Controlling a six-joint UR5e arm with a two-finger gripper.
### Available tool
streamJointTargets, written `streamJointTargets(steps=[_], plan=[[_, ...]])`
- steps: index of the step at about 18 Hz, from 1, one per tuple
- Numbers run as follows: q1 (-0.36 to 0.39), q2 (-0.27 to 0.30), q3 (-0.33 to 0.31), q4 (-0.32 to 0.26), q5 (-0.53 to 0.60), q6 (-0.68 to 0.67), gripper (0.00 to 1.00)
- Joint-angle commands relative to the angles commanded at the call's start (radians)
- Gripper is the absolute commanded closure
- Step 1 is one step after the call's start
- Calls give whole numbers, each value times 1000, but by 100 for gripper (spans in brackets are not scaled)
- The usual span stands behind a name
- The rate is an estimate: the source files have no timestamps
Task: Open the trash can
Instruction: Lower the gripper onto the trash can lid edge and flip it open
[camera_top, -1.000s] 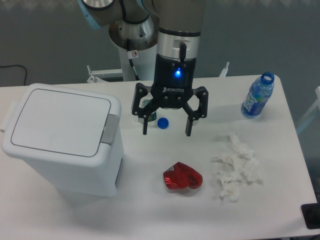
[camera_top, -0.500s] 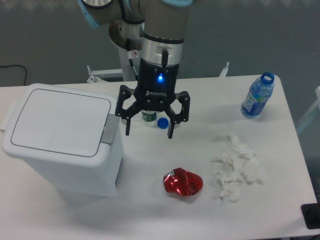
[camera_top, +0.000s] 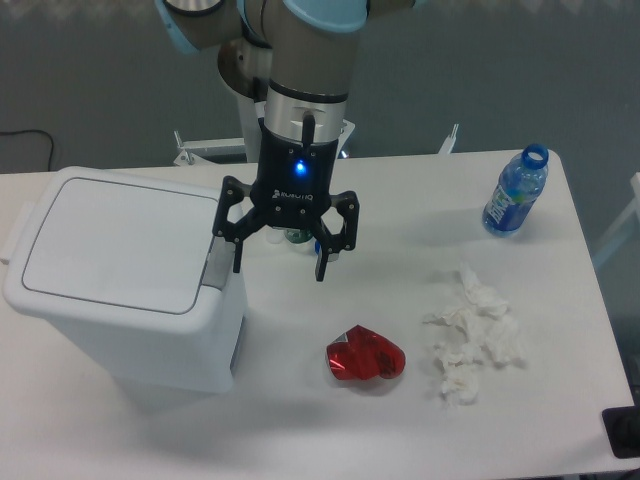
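Observation:
The trash can is a big white bin on the table's left side, its flat lid down. A grey push-button sits on its right rim. My gripper hangs open just right of that button, fingers pointing down, nothing between them. Its left fingertip is close beside the button; whether they touch I cannot tell.
A crumpled red wrapper lies at front centre. Crumpled white tissues lie to its right. A blue water bottle without cap stands at the back right. A small object is partly hidden behind the gripper.
The gripper has moved left, from the table's middle to the trash can's right rim, staying open. The blue cap is now partly hidden behind it.

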Motion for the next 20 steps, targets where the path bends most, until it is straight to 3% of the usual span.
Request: streamJointTargets(steps=[20], plan=[[-15, -3, -26, 2, 2, 3, 0]])
